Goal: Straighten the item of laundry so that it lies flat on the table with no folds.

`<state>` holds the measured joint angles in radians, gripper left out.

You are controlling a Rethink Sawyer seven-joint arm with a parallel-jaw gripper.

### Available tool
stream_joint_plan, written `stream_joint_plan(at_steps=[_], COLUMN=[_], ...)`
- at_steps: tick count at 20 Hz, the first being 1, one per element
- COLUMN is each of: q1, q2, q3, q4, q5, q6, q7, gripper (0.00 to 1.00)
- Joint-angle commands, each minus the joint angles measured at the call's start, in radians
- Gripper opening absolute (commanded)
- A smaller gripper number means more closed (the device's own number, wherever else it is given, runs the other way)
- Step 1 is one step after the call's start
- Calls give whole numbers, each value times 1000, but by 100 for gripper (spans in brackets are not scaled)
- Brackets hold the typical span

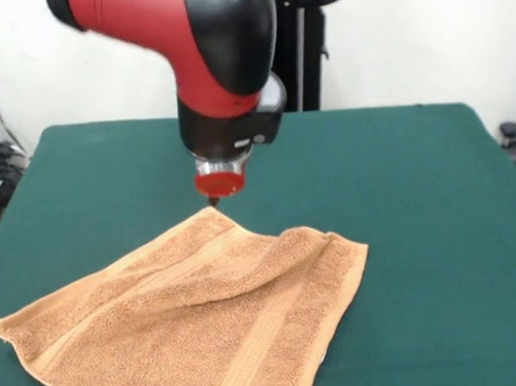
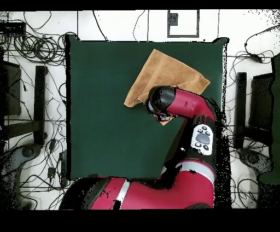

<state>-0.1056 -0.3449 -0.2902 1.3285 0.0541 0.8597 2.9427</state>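
The item of laundry [image 1: 196, 326], an orange-tan terry towel with two woven bands, lies spread on the green table [image 1: 414, 193] at the front left. A soft ridge rumples it near its far right corner, and its front edge runs off the bottom of the front view. My gripper [image 1: 213, 198] hangs under the red and black arm, just above the towel's far corner. Seen from overhead, the towel [image 2: 169, 74] lies at the table's [image 2: 98, 109] top right, and the arm covers its lower corner and the gripper.
Behind the table stands a black stand [image 1: 307, 52]. Cables [image 2: 38, 49] and dark racks [image 2: 11, 93] lie on the floor around the table. A black object [image 1: 510, 132] sits off the right edge.
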Motion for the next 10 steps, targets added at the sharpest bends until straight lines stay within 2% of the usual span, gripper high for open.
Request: stream_joint_plan(at_steps=[1, 6, 10], q1=[83, 132, 148], q2=[-30, 5, 11], q3=[-58, -117, -139], q4=[139, 107, 115], q5=[46, 62, 106], q6=[-25, -68, -188], q7=[278, 345, 387], gripper=[0, 0, 0])
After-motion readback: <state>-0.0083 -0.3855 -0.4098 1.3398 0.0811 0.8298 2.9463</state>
